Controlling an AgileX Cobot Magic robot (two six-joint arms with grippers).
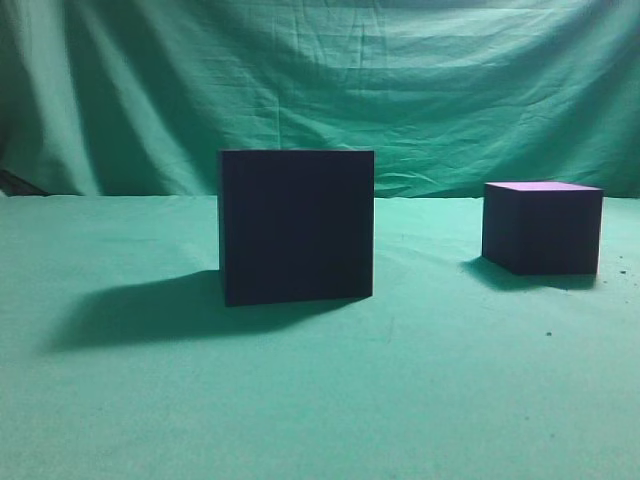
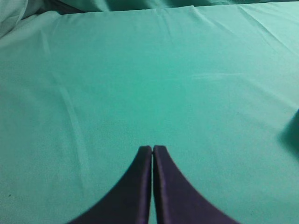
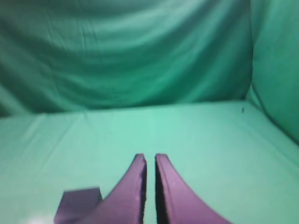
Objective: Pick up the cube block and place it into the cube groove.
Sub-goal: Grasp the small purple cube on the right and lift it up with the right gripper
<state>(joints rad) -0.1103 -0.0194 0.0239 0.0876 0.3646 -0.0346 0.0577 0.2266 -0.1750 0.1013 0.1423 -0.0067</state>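
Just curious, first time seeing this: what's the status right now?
Both tools shut, empty: left tool, right tool. Cube block on the cloth, untouched, right of cube groove. Nothing between them.

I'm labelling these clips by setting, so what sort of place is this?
Probably a staged robot test bench, not a home or workshop: wrinkled green cloth covers the table and hangs behind as a backdrop, and only a large, nearly black cube-shaped box and a small dark cube with a purple top stand on it.

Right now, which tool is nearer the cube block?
Right. The right tool has the cube block just beside its fingers at lower left. The left tool sees only green cloth, no block.
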